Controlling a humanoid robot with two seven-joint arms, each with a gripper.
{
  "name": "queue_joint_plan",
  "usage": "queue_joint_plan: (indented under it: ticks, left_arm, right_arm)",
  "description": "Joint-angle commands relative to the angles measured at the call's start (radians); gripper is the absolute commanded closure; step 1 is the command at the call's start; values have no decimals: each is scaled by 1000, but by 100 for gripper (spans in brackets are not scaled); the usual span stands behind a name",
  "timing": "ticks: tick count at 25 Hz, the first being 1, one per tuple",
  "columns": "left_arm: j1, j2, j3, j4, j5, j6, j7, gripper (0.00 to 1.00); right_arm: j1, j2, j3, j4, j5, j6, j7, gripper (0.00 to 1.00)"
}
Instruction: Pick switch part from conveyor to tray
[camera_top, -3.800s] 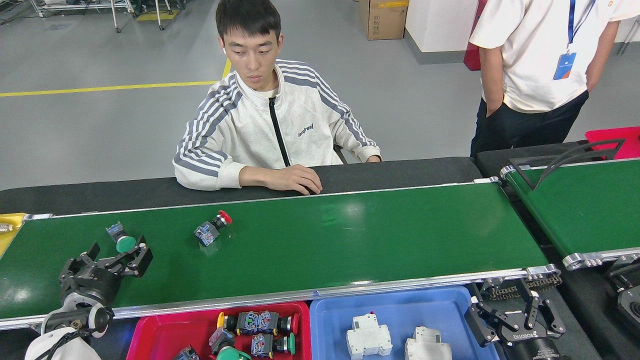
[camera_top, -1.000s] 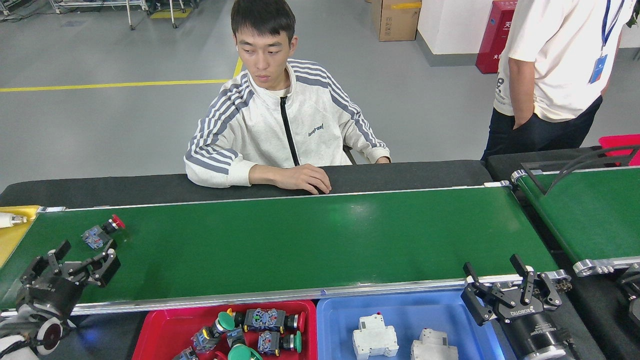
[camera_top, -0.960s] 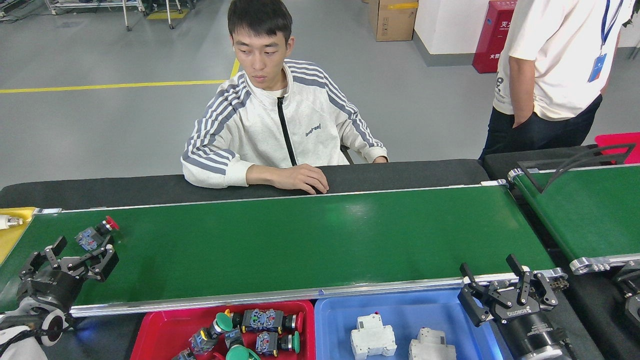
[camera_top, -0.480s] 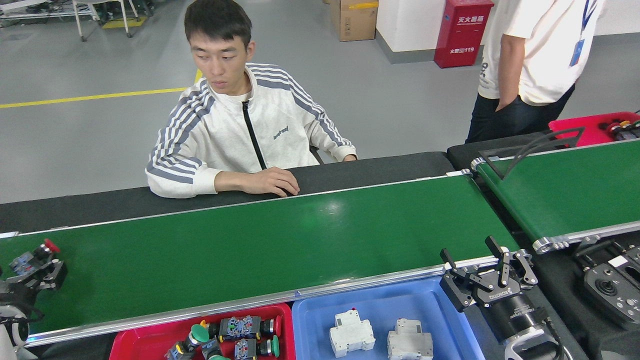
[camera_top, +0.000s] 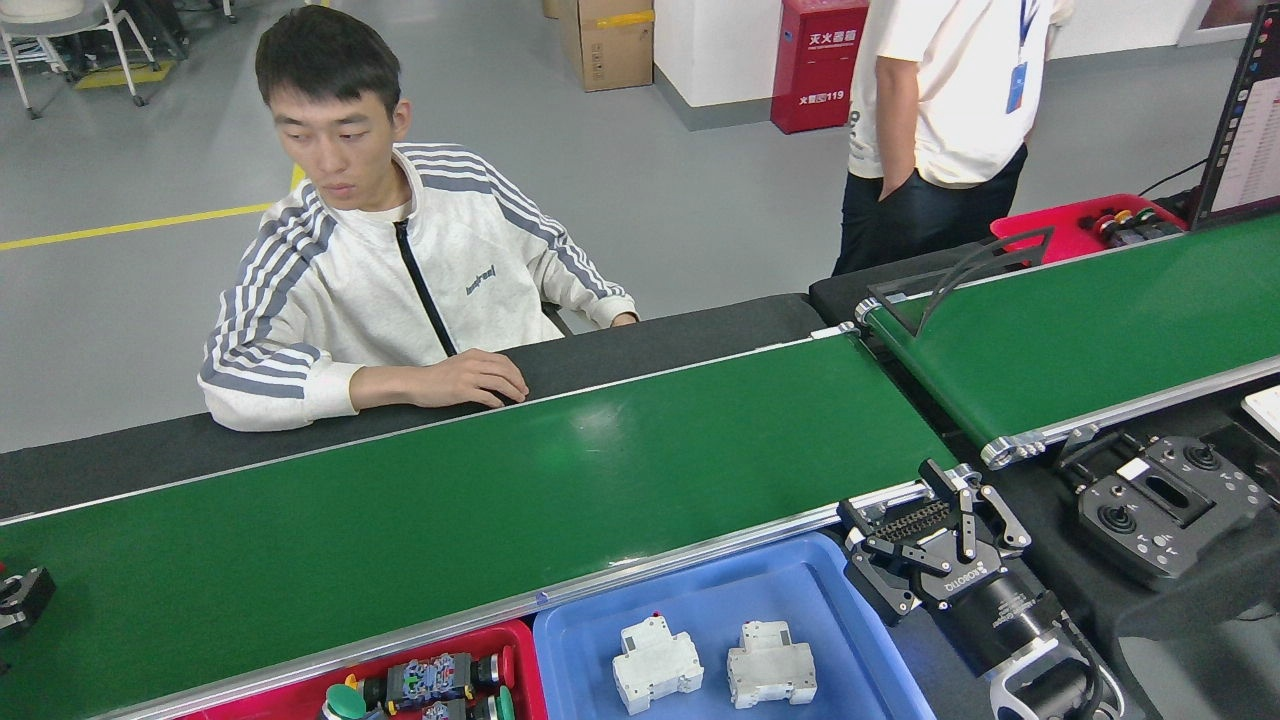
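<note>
At the near edge, a red tray (camera_top: 515, 650) is seen holding push-button switch parts (camera_top: 430, 678) with green caps, and beside it to the right a blue tray (camera_top: 800, 590) holds two white circuit breakers (camera_top: 655, 663) lying apart from each other. The right gripper (camera_top: 925, 515) is held just past the blue tray's right corner, over the near rail at the conveyor's end; its black fingers (camera_top: 865, 518) are spread with nothing between them. At the far left edge only a dark fragment of the left gripper (camera_top: 22, 597) is caught over the belt, so whether it is spread or clenched cannot be told (no switch part can be made out there). The conveyor (camera_top: 560, 500) runs diagonally across the view, and its visible green belt carries no switch part. To the right, a second green belt (camera_top: 1080, 330) with a black angled guide bar (camera_top: 960, 275) is noted, a black handheld controller (camera_top: 1165, 505) lying below it. Beyond the conveyor, a seated person (camera_top: 400, 280) rests a hand (camera_top: 475, 378) on the black table edge; another person (camera_top: 945, 120) stands farther back, near a red cabinet (camera_top: 810, 65).
</note>
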Motion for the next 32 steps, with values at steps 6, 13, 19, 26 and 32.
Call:
queue_joint_plan:
  ticks: [6,13,19,26,32]
  left_arm:
    - [-15,1,-6,-5,19,-13,-10,74]
    - [-15,-4,-9,-16,21,-51,-6,74]
    - [-6,-16,-9,-117,24,-275,-26,57]
    - [218,-132,-9,-774,114,-423,-317,43]
    - [652,-249,11,-1416,186,-389,-441,23]
  right_arm:
    - [-22,6,-1,-1,-2,-18,-10,0]
    - [-28,6,-2,-3,-3,-12,-10,0]
    - [-10,6,-21,-12,-5,-6,-10,0]
    - [79,10,-255,-44,-5,-4,-7,0]
    - [165,33,-344,-90,-5,-4,-2,0]
